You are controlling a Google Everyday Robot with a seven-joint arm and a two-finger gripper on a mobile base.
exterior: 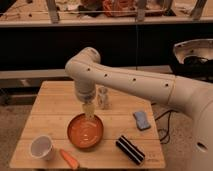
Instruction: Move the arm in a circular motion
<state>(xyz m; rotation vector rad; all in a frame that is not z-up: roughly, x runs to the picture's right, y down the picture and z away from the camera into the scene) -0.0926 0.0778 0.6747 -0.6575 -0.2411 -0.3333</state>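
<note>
Your arm (135, 80) reaches in from the right, gripper (89, 110) over the orange bowl (85, 134); clenched or not, I cannot tell. Looks mid-circle: sweep level, clear of the bottle (103, 97).

1. A light wooden slatted table (50, 107) is carrying a round orange bowl (85, 132), a white cup (41, 147) and an orange carrot (69, 158).
2. A black striped box (130, 149), a blue sponge (141, 120) and a clear jar (103, 97) are resting there too.
3. The yellowish gripper (89, 111) is hanging above the bowl.

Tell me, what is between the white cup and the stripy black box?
The orange plate and a carrot lie between the cup and the box, in the camera view. The gripper on the arm hangs over the plate's far edge.
</note>
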